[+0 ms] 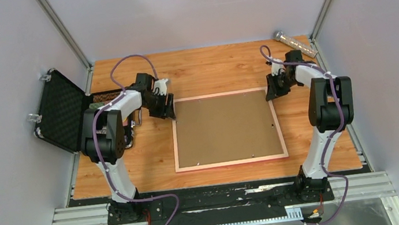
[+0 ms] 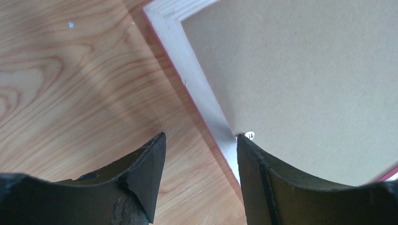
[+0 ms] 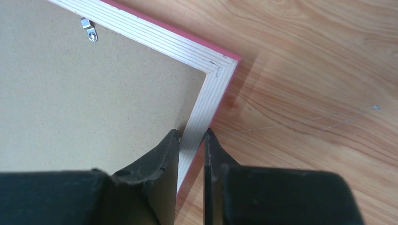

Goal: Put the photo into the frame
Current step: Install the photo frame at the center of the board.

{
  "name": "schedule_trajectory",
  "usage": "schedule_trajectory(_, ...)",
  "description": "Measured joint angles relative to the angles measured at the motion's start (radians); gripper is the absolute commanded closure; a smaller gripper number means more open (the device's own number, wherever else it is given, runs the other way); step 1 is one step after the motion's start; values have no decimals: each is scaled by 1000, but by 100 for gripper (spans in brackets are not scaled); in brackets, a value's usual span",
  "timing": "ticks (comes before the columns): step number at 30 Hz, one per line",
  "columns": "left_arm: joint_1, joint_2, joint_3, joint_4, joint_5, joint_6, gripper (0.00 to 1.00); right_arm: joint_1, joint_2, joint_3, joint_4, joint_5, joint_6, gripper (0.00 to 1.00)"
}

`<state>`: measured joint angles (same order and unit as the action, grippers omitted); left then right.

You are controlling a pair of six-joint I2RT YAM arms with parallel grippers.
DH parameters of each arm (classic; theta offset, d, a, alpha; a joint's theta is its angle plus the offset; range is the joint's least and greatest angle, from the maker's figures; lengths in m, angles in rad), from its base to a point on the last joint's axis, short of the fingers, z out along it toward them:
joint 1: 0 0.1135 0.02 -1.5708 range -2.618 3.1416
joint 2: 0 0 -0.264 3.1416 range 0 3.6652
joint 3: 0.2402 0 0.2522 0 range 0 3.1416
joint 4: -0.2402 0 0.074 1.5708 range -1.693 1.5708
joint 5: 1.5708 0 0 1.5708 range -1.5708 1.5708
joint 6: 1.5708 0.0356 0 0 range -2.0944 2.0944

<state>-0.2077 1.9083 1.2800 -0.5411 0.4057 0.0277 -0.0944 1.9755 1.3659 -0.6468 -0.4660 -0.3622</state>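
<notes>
Frame [image 1: 231,162] front face-down, hidden; wrist views crop it. Case [image 1: 60,110] contents behind L arm [image 1: 108,133] unclear.

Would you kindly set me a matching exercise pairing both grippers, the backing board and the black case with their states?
1 left gripper
2 right gripper
3 backing board
4 black case

A standing open at far left
B clamped on a rail of the frame
C jaws open, astride a rail
D lying inside the frame

Pairs: 1-C, 2-B, 3-D, 4-A
</notes>
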Motion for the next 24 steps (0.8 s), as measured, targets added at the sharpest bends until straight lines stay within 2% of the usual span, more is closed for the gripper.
schedule_trajectory(4,0,25,15,5,17,-28,38,0,-13,-27,33,-14,33,89)
schedule_trajectory(9,0,68,62,25,31,-64,51,1,-47,-79,63,-15,67,84)
schedule_trajectory(14,0,89,75,51,45,-94,59,2,-62,-103,80,-14,83,69)
schedule_trajectory(24,7,91,55,88,57,-154,72,2,-88,-121,82,-15,92,53)
